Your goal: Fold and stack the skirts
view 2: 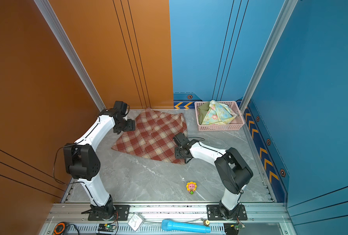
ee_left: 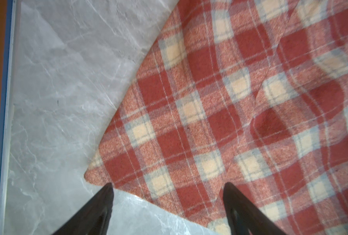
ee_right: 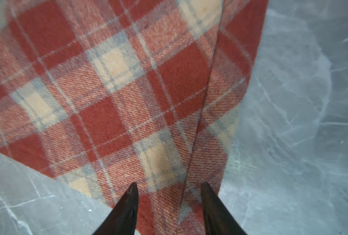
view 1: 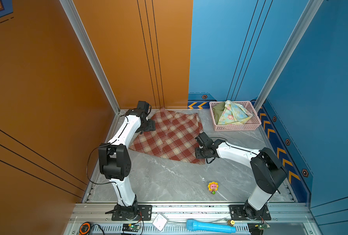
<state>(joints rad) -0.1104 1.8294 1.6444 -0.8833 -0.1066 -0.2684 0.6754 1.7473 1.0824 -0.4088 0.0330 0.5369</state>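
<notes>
plaid skirt [view 1: 169, 136] edge borders bare table [view 1: 165, 179]

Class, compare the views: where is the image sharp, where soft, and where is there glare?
Left wrist view: plaid skirt weave crisp, glare patch on the table beside its edge. Right wrist view: the skirt's far part and the table look soft. Both top views: sharp, evenly lit.

The plaid skirt [view 1: 169, 136] has brick-red and cream checks crossed by thin grey-blue lines; the floral skirt [view 1: 233, 114] is pastel yellow and blue with pink flowers; olive skirt [view 1: 218, 114] plain green; basket [view 1: 238, 127] pink; counter [view 1: 169, 183] grey, white-veined
</notes>
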